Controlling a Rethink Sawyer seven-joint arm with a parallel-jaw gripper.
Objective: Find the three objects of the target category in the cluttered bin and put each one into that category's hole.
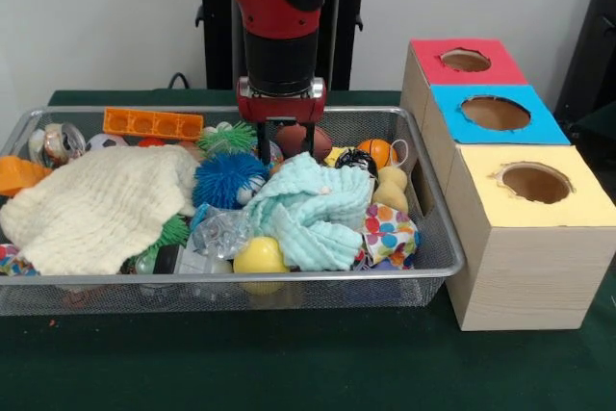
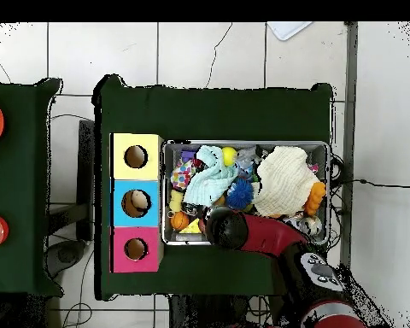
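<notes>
My gripper [image 1: 286,144] hangs low over the back middle of the wire bin [image 1: 435,238]. It is open, with its right finger in front of a brown ball [image 1: 292,136] and its left finger to the left of it; I cannot tell whether they touch it. A mint cloth [image 1: 313,214] lies just in front, a blue spiky ball [image 1: 226,180] to its left, and an orange ball [image 1: 378,152] to its right. The sorting box [image 1: 510,238] has a red hole [image 1: 466,60], a blue hole [image 1: 495,113] and a yellow hole [image 1: 535,182]. In the overhead view the arm's wrist [image 2: 226,228] hides the gripper.
A cream cloth [image 1: 101,204] covers the bin's left part. An orange tray [image 1: 152,123], a green spiky ball [image 1: 228,138], a yellow ball [image 1: 260,256], a polka-dot piece [image 1: 390,235] and a pale wooden piece [image 1: 391,190] crowd the bin. Something pale shows inside the blue hole [image 2: 136,202].
</notes>
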